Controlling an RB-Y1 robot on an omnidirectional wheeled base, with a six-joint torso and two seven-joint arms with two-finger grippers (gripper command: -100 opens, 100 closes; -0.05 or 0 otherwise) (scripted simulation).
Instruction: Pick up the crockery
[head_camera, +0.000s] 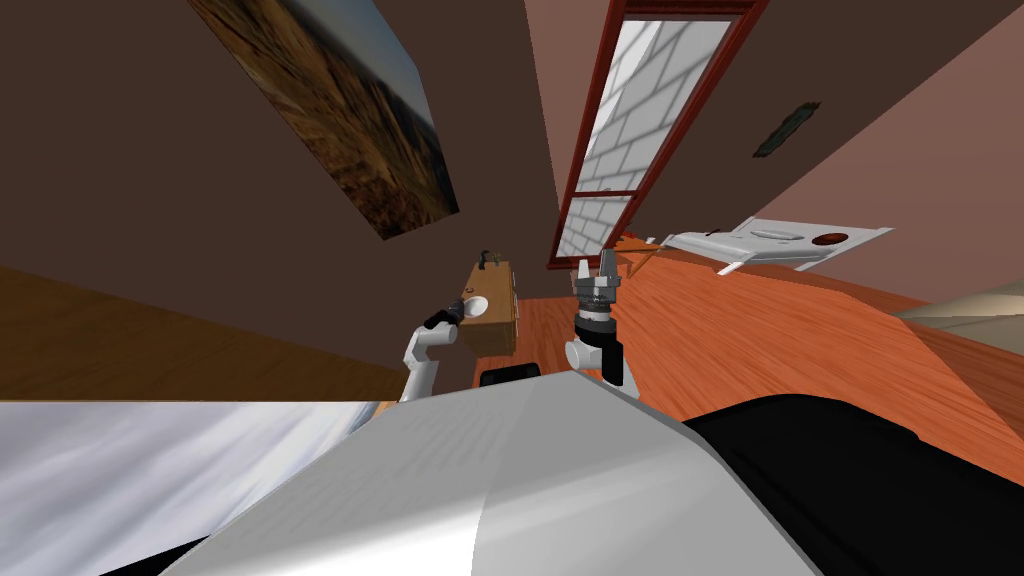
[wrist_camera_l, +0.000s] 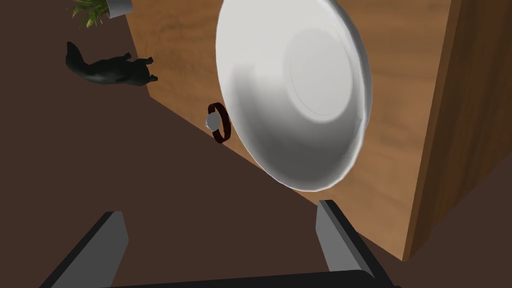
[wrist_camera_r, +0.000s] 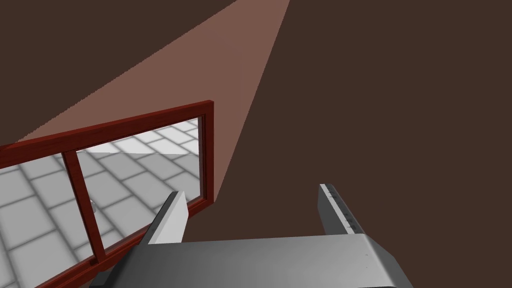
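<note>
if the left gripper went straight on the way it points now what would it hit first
Most likely the white bowl on the wooden cabinet. It lies straight ahead of the open left gripper with nothing in between. Depth is unclear, so its near rim may come first.

A wooden surface (wrist_camera_l: 400, 100) stands against a dark brown wall (wrist_camera_l: 150, 175). At its edge sits a dark red ring with a grey ball (wrist_camera_l: 218, 122), with a black cat figure (wrist_camera_l: 107, 70) and a potted plant (wrist_camera_l: 97, 9) farther along. Nearby are a red-framed window (head_camera: 640, 130), a landscape painting (head_camera: 340, 110) and an orange wood floor (head_camera: 760, 330)
</note>
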